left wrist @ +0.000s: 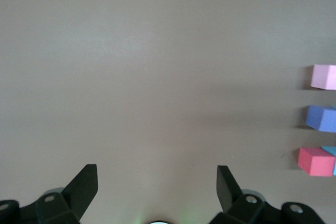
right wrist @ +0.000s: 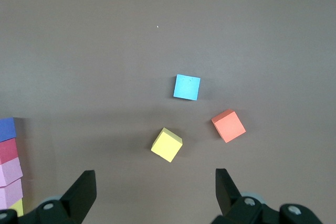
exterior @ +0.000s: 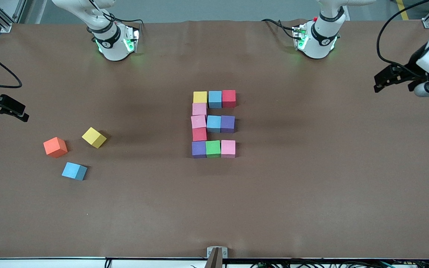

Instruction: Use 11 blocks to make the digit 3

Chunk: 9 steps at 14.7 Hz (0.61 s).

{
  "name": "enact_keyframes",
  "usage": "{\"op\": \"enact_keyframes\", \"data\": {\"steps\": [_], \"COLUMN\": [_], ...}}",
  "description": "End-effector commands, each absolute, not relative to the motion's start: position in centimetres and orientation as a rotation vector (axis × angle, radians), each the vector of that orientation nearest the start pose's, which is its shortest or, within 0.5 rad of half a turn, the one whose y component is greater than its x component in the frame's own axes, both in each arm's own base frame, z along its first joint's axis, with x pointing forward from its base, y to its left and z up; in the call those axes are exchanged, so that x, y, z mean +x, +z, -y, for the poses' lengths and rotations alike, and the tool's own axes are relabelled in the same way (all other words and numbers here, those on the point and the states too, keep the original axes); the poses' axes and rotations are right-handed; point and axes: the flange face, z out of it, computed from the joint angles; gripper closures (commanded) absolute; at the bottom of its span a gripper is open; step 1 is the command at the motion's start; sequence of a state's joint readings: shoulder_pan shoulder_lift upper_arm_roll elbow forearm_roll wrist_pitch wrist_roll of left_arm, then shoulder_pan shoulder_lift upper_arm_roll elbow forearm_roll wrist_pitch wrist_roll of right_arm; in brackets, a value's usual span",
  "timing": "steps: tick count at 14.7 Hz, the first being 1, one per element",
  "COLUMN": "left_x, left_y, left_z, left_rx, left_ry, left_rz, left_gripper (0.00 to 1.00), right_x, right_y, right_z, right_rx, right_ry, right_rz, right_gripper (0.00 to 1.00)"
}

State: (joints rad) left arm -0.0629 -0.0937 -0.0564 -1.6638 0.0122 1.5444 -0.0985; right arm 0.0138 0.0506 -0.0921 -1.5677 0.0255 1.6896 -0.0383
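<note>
Several blocks lie touching in the middle of the table as an E-shaped digit 3 (exterior: 213, 123). Its bar farthest from the front camera is yellow (exterior: 200, 97), blue and red (exterior: 228, 98). The middle bar ends in purple (exterior: 227, 124). The nearest bar is purple, green (exterior: 213, 148) and pink (exterior: 228, 148). My left gripper (exterior: 380, 82) (left wrist: 157, 174) hangs open and empty over bare table at the left arm's end. The bar ends, pink (left wrist: 324, 76), purple (left wrist: 321, 118) and red (left wrist: 315, 161), show in its wrist view. My right gripper (exterior: 22, 113) (right wrist: 156, 178) hangs open and empty at the right arm's end.
Three loose cubes lie toward the right arm's end: orange (exterior: 55, 147) (right wrist: 228, 125), yellow (exterior: 94, 137) (right wrist: 167, 144) and blue (exterior: 74, 171) (right wrist: 187, 87). The blue one is nearest the front camera. Brown cloth (exterior: 311, 186) covers the table.
</note>
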Motion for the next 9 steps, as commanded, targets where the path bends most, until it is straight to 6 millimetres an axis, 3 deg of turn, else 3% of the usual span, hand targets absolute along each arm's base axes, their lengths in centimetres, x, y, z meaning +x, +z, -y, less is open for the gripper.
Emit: {"op": "enact_keyframes", "data": {"steps": [1,4,9], "left_x": [50.82,50.73,50.36], "left_y": [63.16,63.23,63.61], "left_z": [7.51,8.42,7.77], "left_rx": [-3.132,-3.150,-3.148], "left_ry": [0.034,0.034,0.046], "left_rz": [-0.073,-0.064,0.008], "left_gripper": [0.00,0.00,0.00], "right_x": [57.54,57.39,57.44], "right_y": [61.04,61.03,61.11], "right_z": [4.23,4.22,3.89], "right_rx": [-3.119,-3.119,-3.121], "right_ry": [-0.110,-0.096,-0.100], "right_rz": [-0.072,-0.070,-0.051], "right_gripper": [0.00,0.00,0.00]}}
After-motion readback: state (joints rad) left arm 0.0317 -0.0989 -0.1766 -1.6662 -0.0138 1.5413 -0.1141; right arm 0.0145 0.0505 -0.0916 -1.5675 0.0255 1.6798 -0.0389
